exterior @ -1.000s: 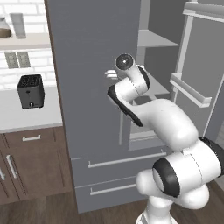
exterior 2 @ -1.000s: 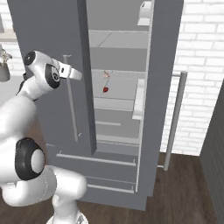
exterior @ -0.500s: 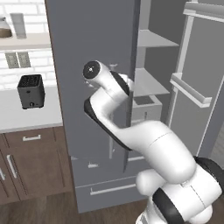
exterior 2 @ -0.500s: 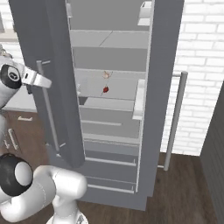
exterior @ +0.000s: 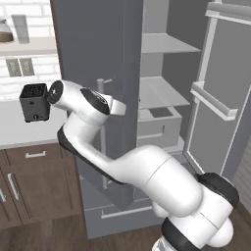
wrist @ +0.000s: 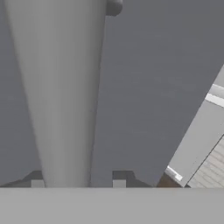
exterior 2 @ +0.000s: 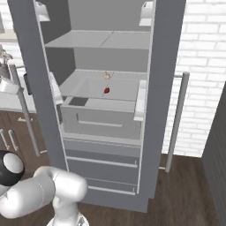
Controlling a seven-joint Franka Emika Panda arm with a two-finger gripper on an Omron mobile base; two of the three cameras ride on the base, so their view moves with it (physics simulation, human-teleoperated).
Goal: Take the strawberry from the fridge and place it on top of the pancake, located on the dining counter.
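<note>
Red strawberry [exterior 2: 106, 90] mid-frame on fridge [exterior 2: 106, 48] shelf; claw [wrist: 78, 183] straddles door handle [wrist: 59, 87], slightly open, seemingly not clamping.

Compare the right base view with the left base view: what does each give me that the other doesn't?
Right base view: the strawberry lying on the middle shelf, a small pale item just behind it, and the right door's long bar handle against the brick wall.
Left base view: the black toaster on the side counter, the wood cabinets below it, and the inside of the right door.
Both: the fridge with its doors open, its inner drawer and the two lower drawers.
</note>
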